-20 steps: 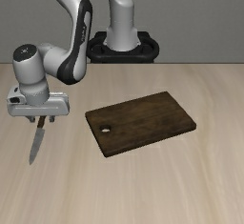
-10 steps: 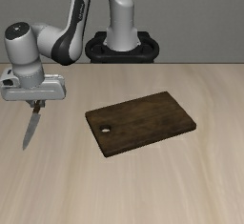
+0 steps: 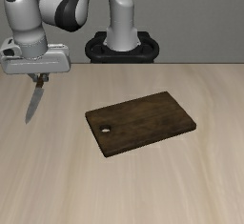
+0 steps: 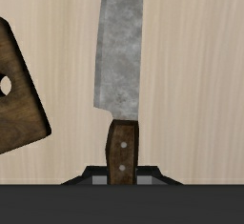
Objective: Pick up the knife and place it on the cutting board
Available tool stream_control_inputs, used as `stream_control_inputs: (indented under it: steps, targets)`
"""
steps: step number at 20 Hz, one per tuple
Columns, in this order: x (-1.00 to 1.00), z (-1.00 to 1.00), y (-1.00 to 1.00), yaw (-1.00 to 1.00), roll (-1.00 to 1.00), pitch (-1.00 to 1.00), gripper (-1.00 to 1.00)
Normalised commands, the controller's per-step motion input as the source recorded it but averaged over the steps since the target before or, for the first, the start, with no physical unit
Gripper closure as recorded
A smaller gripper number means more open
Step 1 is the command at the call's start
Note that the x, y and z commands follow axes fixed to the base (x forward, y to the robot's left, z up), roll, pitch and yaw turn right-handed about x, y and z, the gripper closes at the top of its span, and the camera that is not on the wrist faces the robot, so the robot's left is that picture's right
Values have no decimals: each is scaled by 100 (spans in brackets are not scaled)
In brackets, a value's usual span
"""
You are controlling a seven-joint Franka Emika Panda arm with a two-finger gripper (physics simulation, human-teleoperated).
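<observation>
Knife (image 3: 34,101) aloft, handle rivets (image 4: 124,145) in wrist view

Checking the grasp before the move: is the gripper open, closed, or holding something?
Gripper: jaws closed on the knife, gripping its handle.

The pale beige wooden desk (image 3: 191,185), with a fine straight grain, covers the lower two thirds of the exterior view from the left edge of the frame to the right. Its far edge runs as a level line across the upper third. Above that line stands a plain dark grey wall (image 3: 205,18), flat and unmarked. The wrist view shows the same pale grain in straight streaks.
</observation>
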Motion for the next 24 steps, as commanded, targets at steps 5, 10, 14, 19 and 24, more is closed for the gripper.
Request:
stream_control_inputs:
  steps: [5,10,14,19,24]
  targets:
    - [0,0,100,0,0,0,100]
    - [0,0,100,0,0,0,100]
    - [0,0,100,0,0,0,100]
    - [0,0,100,0,0,0,100]
    - [0,0,100,0,0,0,100]
